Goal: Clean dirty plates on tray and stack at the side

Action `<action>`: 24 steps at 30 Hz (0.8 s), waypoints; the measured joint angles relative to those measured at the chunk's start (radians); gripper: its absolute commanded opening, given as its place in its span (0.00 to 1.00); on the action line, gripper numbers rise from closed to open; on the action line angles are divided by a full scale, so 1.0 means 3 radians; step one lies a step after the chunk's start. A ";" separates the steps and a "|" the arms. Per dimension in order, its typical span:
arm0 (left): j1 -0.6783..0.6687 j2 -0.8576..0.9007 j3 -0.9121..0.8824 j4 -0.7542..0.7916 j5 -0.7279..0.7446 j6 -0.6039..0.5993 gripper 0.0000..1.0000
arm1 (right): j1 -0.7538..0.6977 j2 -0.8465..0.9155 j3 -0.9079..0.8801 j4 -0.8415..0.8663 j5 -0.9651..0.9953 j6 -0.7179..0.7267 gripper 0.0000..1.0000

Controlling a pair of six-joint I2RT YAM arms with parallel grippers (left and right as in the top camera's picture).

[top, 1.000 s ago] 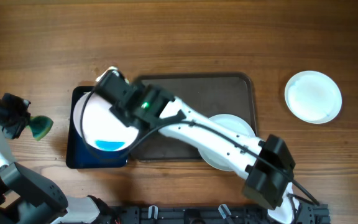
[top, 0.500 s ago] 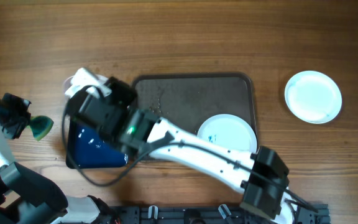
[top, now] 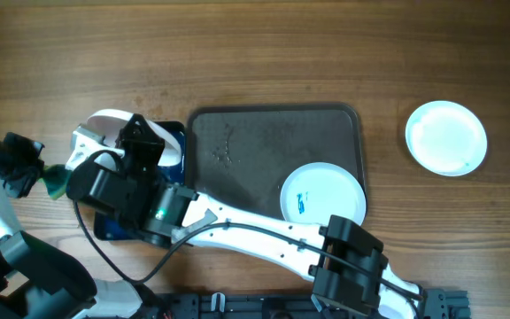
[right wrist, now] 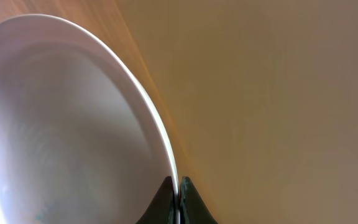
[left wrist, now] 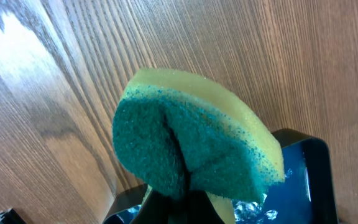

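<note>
Overhead, soft even light falls on the table (top: pixel 255 53) and shadows are faint. In the left wrist view, white glare streaks the wood at ten o'clock, and the sponge (left wrist: pixel 191 143) is sharp (grain crisp). In the right wrist view, the plate (right wrist: pixel 61 124) blows out at eight o'clock and the background is blurred.

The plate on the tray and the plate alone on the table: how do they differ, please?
The tray plate bears small blue smears; the table plate looks clean. The tray plate lies in the tray; the table plate outside it, to its right. Both are round, white, alike in size.
</note>
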State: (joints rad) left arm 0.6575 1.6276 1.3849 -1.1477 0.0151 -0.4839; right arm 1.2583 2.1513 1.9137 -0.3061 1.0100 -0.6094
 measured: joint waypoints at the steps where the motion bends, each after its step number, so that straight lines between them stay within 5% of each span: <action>1: 0.0000 0.0000 0.0000 0.0000 0.0010 0.0000 0.04 | 0.0010 0.0000 0.0000 0.0041 0.0023 -0.0036 0.05; 24: 0.0000 0.0000 0.0000 -0.0029 0.0046 0.0000 0.04 | 0.0039 0.0001 0.0000 0.0643 0.0439 -0.0690 0.05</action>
State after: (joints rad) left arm 0.6575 1.6276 1.3849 -1.1564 0.0288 -0.4839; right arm 1.2701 2.1517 1.9137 -0.1131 1.1416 -0.8165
